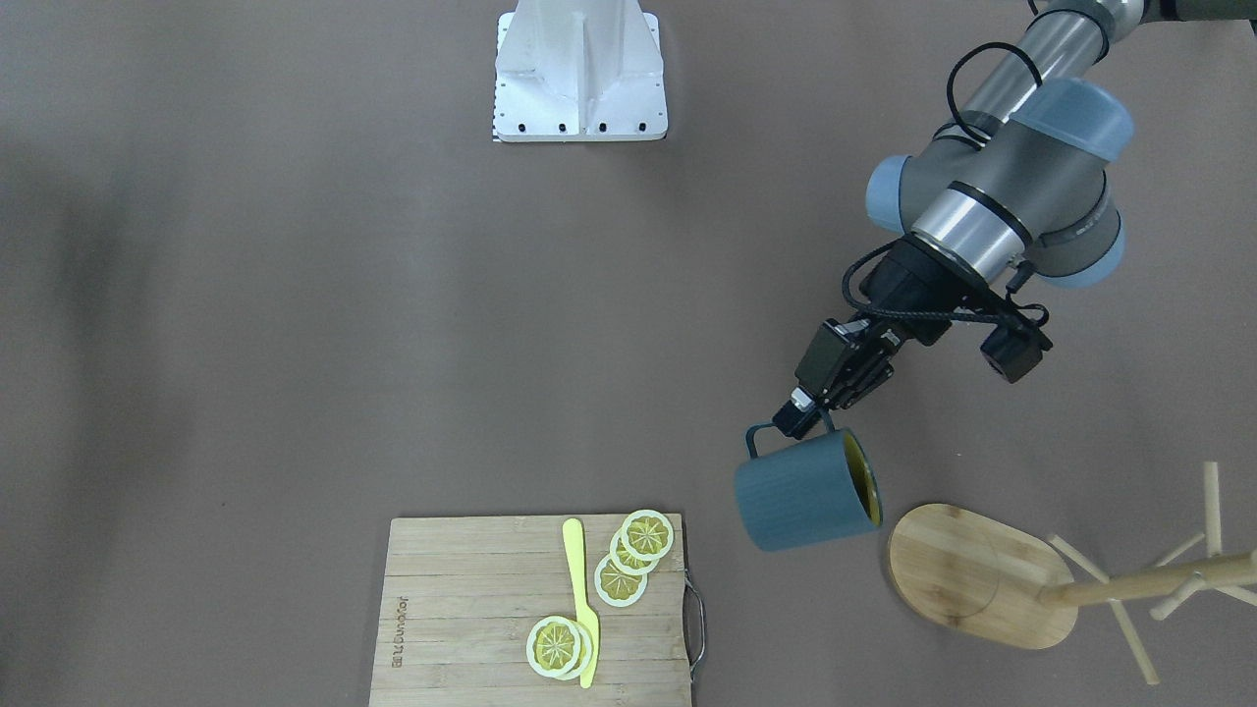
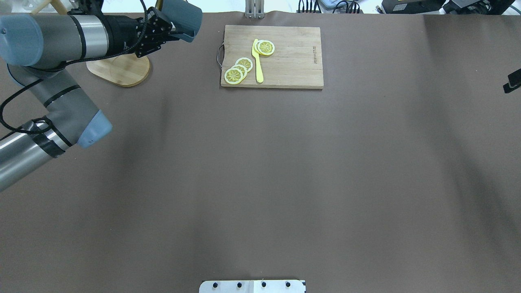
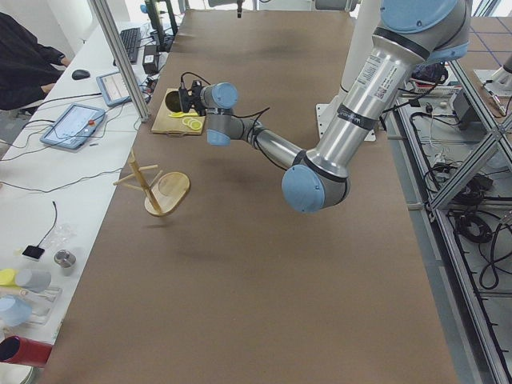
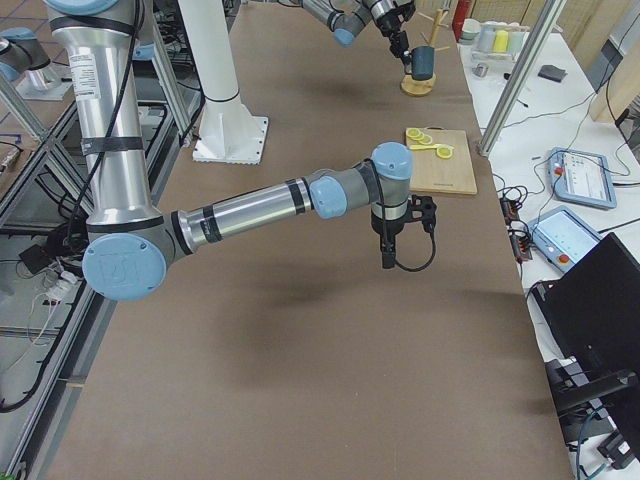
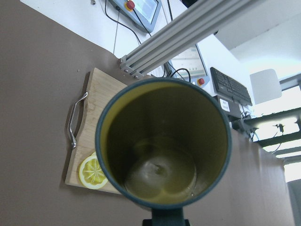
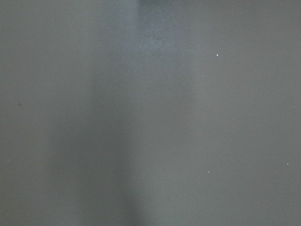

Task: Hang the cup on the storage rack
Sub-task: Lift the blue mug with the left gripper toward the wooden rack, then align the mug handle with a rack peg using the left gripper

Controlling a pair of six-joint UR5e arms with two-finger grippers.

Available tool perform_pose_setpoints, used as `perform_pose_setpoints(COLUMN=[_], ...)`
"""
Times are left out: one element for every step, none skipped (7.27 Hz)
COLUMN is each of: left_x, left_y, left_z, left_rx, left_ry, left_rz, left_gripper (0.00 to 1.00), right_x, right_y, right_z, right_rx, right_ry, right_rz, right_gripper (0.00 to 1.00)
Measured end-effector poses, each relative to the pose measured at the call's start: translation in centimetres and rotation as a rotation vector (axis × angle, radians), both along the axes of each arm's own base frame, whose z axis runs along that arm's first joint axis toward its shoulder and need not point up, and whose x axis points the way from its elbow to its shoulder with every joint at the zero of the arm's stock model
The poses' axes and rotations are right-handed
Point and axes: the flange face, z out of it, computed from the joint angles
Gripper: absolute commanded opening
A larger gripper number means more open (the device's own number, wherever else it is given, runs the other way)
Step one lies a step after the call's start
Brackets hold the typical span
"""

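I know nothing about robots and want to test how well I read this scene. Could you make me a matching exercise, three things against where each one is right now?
Things:
1. cup
2. storage rack
3. yellow knife

Places:
A. lying on the cutting board beside lemon slices
B. held by the left gripper
C. standing on the table, pegs bare

Pairs: 1-B, 2-C, 3-A

Lower right: the dark teal-blue mug (image 1: 800, 496) shows a matt outer wall and a glossy yellow-olive inside. The light bamboo mug tree (image 1: 967, 570) beside it and the metal-handled rectangular bamboo cutting board (image 1: 471, 609) at bottom centre are smooth, grained wood on a matt brown table covering (image 1: 295, 344).
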Motion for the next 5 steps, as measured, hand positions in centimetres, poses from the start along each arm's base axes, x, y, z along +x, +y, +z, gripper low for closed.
perform_pose_setpoints(left_x=[-1.8, -3.6, -4.7, -5.3, -5.6], left_y=[-1.4, -2.6, -3.4, -4.2, -4.7], left_z=[0.5, 0.3, 0.5, 1.7, 3.3], left_rx=[-0.028, -0.051, -0.075, -0.102, -0.131], left_ry=[0.053, 0.109, 0.174, 0.254, 0.329], left_rz=[-0.043, -0.098, -0.161, -0.215, -0.253], left_gripper=[0.0, 0.0, 0.0, 0.0, 0.0], right_x=[0.5, 0.8, 0.9, 0.9, 1.0], right_y=[0.4, 0.7, 0.8, 0.9, 0.9], right_z=[0.6, 0.9, 1.0, 1.0, 0.9], right_rx=[0.009, 0.014, 0.017, 0.019, 0.021], right_ry=[0.015, 0.021, 0.024, 0.026, 0.027], right_rz=[-0.011, -0.016, -0.017, -0.017, -0.017], right_gripper=[1.0, 1.0, 1.0, 1.0, 1.0])
